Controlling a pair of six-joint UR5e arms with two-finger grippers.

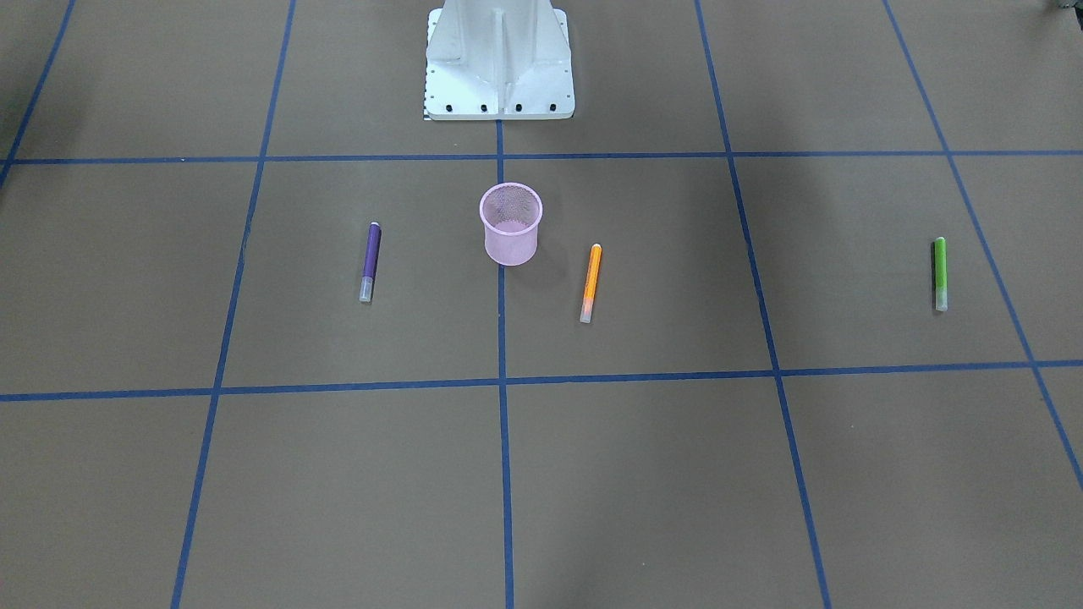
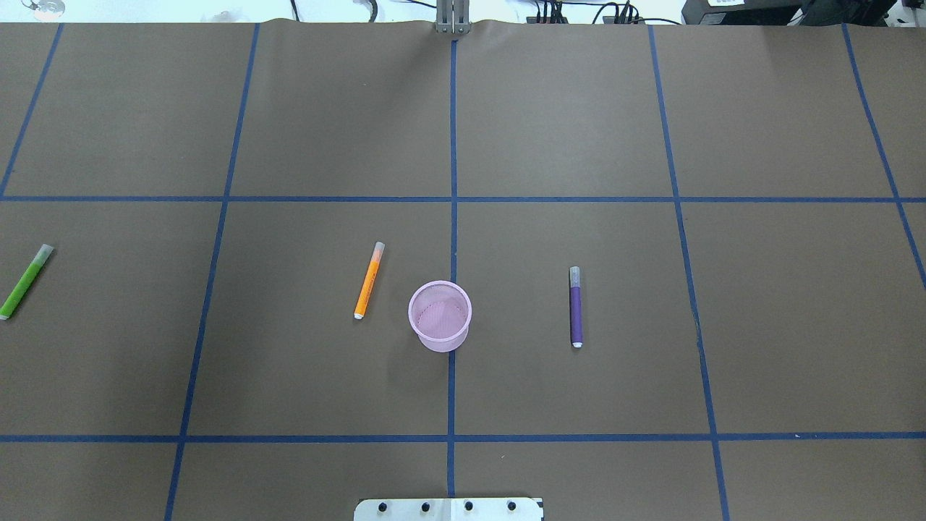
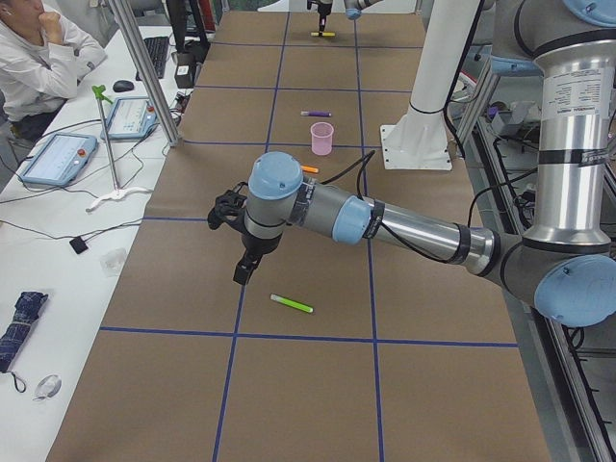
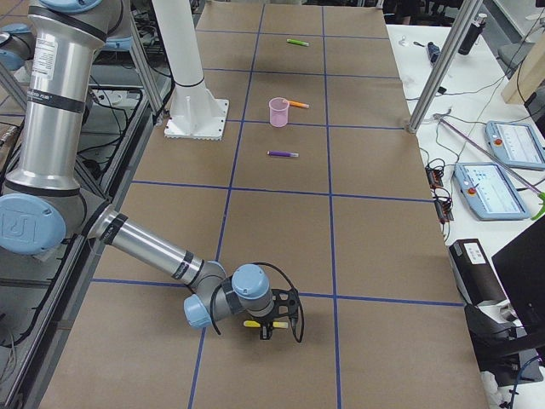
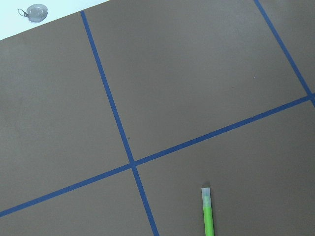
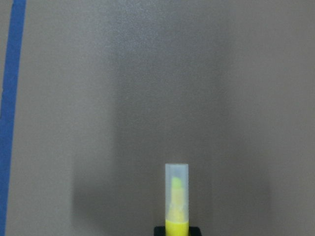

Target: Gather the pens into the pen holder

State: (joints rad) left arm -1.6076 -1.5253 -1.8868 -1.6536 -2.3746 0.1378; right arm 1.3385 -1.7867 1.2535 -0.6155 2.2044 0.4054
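Note:
The pink mesh pen holder (image 1: 511, 224) (image 2: 440, 316) stands upright mid-table. An orange pen (image 2: 369, 280) lies just to its left in the overhead view and a purple pen (image 2: 576, 307) to its right. At the overhead view's left edge lies a green pen (image 2: 25, 281) (image 5: 208, 216). My left gripper (image 3: 243, 272) hangs above and beside it; I cannot tell its state. My right gripper (image 4: 271, 331) is low at the table's far right end. In the right wrist view its black pads (image 6: 194, 231) hug the middle of the yellow pen (image 6: 176, 201).
The white robot base (image 1: 499, 68) stands behind the holder. Blue tape lines grid the brown table. A side bench carries teach pendants (image 3: 58, 159) and metal posts (image 3: 144, 67), and a seated person (image 3: 38, 58) is beside it.

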